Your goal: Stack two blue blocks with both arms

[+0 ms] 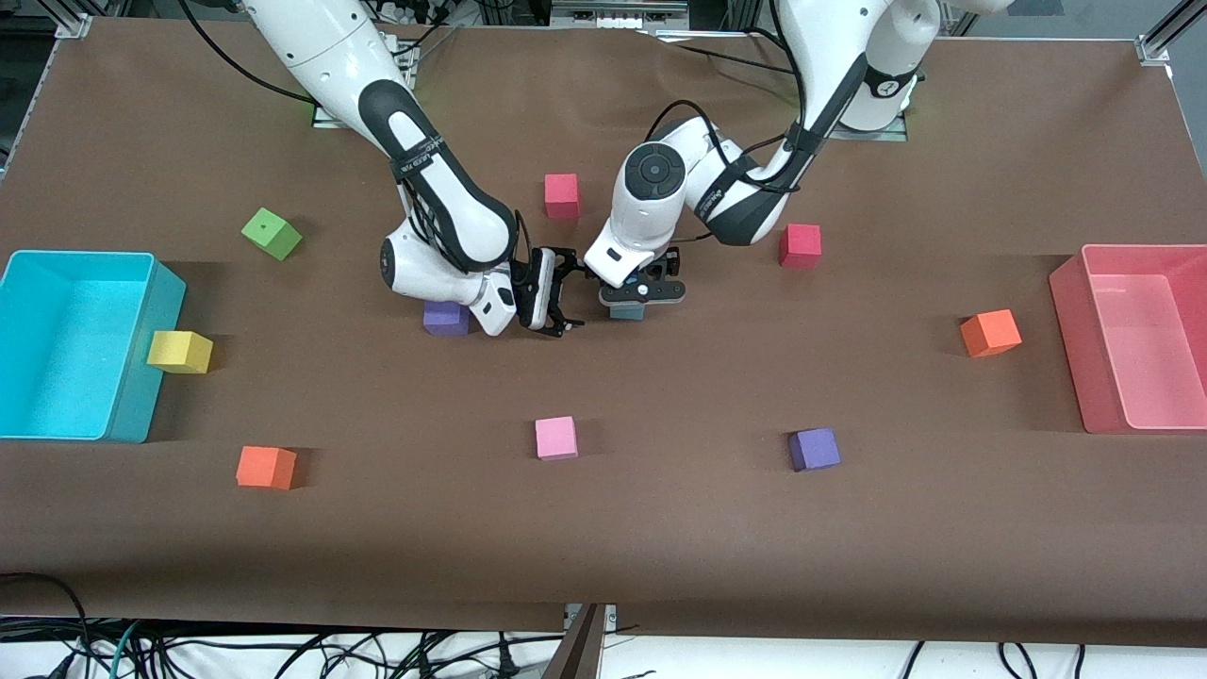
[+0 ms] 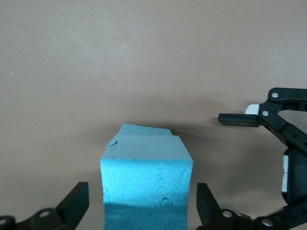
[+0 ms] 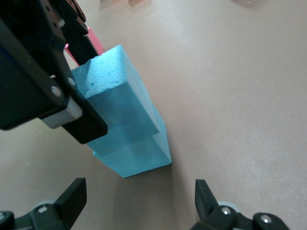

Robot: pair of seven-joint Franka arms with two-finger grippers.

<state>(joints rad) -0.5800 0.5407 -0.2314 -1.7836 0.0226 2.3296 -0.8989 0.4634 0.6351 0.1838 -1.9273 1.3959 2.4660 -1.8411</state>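
Table (image 1: 660,547): brown cover, filling most of the front view.
Cyan bin (image 1: 38,415): at the frame's left edge, mid-height, with a yellow cube (image 1: 179,352) against its wall.
Pink bin (image 1: 1103,396): at the frame's right edge, partly cut off.
Left arm: reaching from the upper right of the front view down to the centre.
Right arm: reaching from the upper left down to the centre, hiding part of a purple cube (image 1: 445,319).
Left gripper (image 1: 641,300): over the stack at frame centre, fingers (image 2: 76,203) spread wide with a gap to the foam on each side, holding nothing.
Right gripper (image 1: 563,300): just beside the stack, toward the right arm's end of the table, fingers (image 3: 72,196) parted and empty.
Blue blocks (image 2: 146,184): stacked one on the other, the upper one slightly offset from the lower (image 3: 139,158).
Hidden: in the front view only a sliver of the stack (image 1: 625,312) visible under the left gripper.
Loose cubes: green (image 1: 272,233) upper left, orange (image 1: 266,467) lower left, pink (image 1: 555,438) low centre.
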